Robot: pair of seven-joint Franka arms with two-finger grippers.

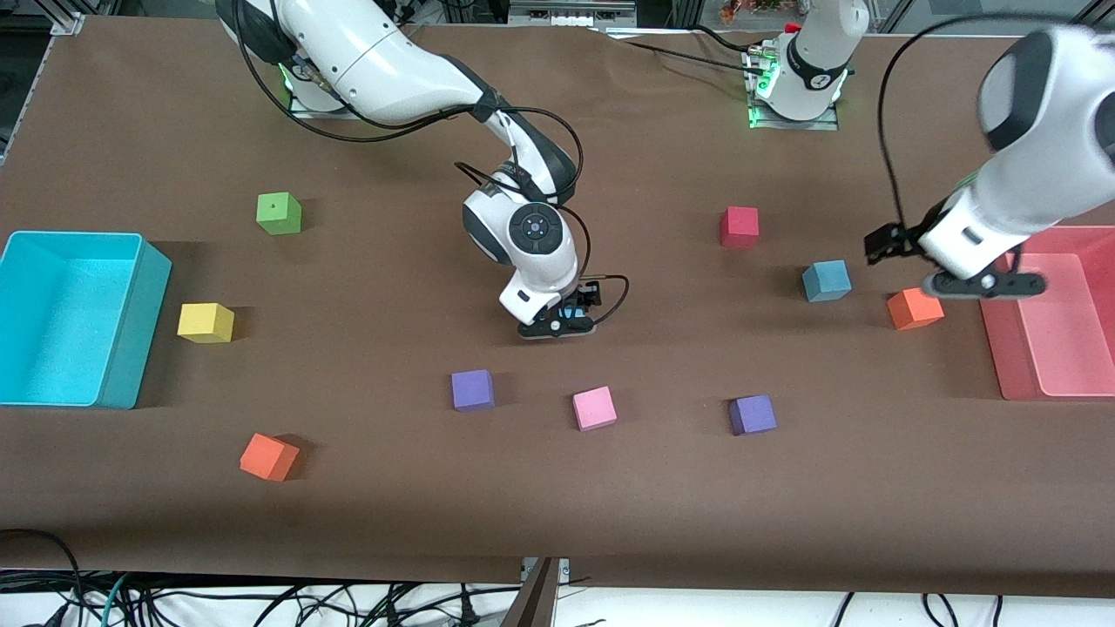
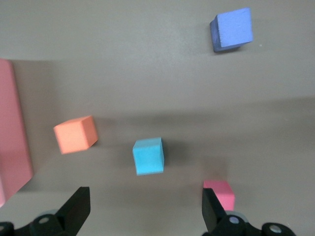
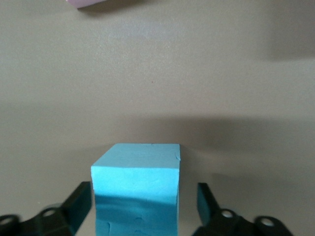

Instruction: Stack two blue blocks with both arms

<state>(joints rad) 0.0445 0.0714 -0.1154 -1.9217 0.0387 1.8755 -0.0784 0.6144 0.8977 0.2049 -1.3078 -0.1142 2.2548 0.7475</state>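
Two arms: two white arms are seen at the brown table point(image 1: 610, 522); each ends in a black pincer
Cyan bin point(image 1: 52, 313): set at the right arm's end of the table; not part of the job
Red tray point(image 1: 1010, 366): set at the left arm's end of the table
Right gripper point(image 1: 564, 318): held low near the middle of the table; its fingers point(image 3: 74, 204) are spread apart, one on each side of a blue block, with small gaps seen, so the block is not squeezed
First blue block point(image 3: 135, 196): sat on the table between the right gripper's fingers; only a bit of blue is seen in the front view
Left gripper point(image 1: 984, 283): held up over the edge of the red tray; its fingers point(image 2: 74, 209) are wide apart and nothing is held
Second blue block point(image 1: 826, 280): sat on the table just beside an orange block point(image 1: 915, 308), toward the left arm's end; much nearer to the left arm
Coming move, as a guess: the second blue block is likely to be picked up by the left gripper; it lies from that pincer toward the middle of the table, where the first block waits
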